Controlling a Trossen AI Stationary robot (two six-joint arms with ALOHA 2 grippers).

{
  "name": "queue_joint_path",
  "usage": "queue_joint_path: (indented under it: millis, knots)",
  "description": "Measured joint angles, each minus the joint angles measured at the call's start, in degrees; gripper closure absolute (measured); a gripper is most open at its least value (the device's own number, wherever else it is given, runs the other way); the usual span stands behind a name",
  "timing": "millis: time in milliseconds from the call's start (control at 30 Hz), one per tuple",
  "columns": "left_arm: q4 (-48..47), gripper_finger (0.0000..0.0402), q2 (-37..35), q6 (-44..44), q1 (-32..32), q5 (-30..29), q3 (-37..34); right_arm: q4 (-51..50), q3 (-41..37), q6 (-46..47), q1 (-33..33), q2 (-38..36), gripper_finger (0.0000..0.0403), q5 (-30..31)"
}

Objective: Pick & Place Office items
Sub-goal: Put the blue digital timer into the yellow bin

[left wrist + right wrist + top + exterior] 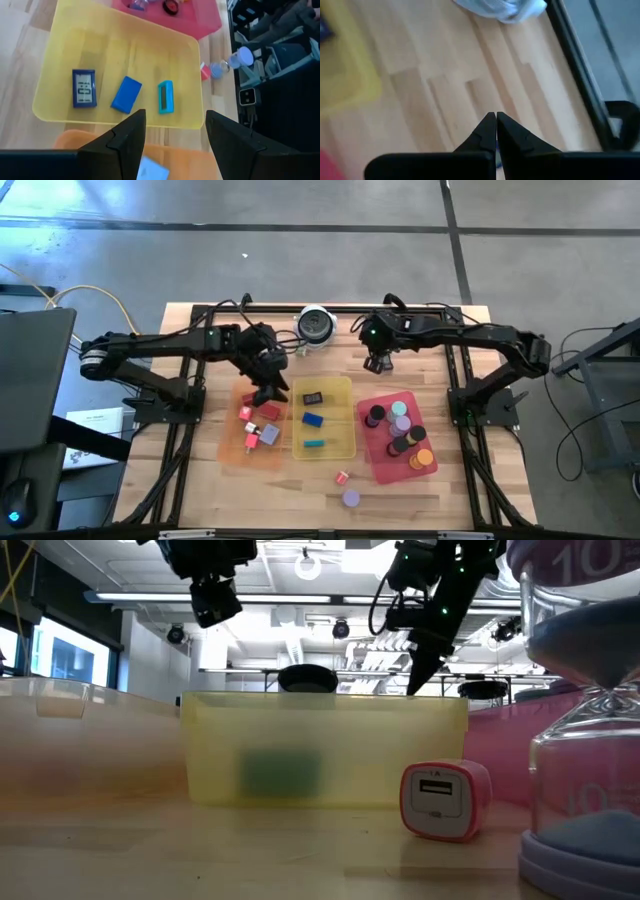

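My left gripper (pixel 267 390) hangs open over the far end of the orange tray (pixel 236 448), holding nothing. In the left wrist view its fingers frame a pale block (pixel 152 170) lying in that tray. Red, pink and grey bits (pixel 258 428) lie there too. The yellow tray (pixel 342 390) holds a black block (pixel 83 88), a blue block (pixel 126 94) and a teal block (pixel 165 96). Several hourglasses (pixel 400 428) fill the red tray (pixel 378 468). A pink piece (pixel 342 477) and a purple-capped hourglass (pixel 351 498) rest on the table. My right gripper (pixel 377 364) is shut above a small dark item.
A round silver-and-black object (pixel 316 325) stands at the table's far edge between the arms. In the low view an hourglass (pixel 590 740) stands close at the right, with the pink piece (pixel 445 800) beside it. Bare wood lies along the table's near edge (pixel 300 505).
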Motion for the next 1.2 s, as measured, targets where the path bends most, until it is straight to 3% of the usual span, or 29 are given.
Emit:
queue_joint_path:
  millis: [267,700,833,1067,1200]
  knots:
    - [-1.11,0.0201,0.01,1.95,0.40,1.11,0.00,0.52,0.00,6.14,1.19,-0.03,0.0401,7.48]
    - [-1.58,0.0201,0.02,2.10,-0.58,2.42,-0.17,1.14,0.00,10.88,1.86,-0.05,0.0351,7.57]
    - [-1.58,0.0201,0.02,2.05,-0.58,2.40,-0.17,1.64,0.00,9.30,2.49,-0.05,0.0322,6.06]
    - [-1.72,0.0201,0.02,1.99,-0.58,2.38,-0.17,4.05,0.00,8.19,3.45,-0.07,0.0241,-1.75]
    - [-2.09,0.0201,0.02,1.99,-0.58,2.36,-0.17,5.35,0.00,7.45,4.16,-0.07,0.0187,-1.60]
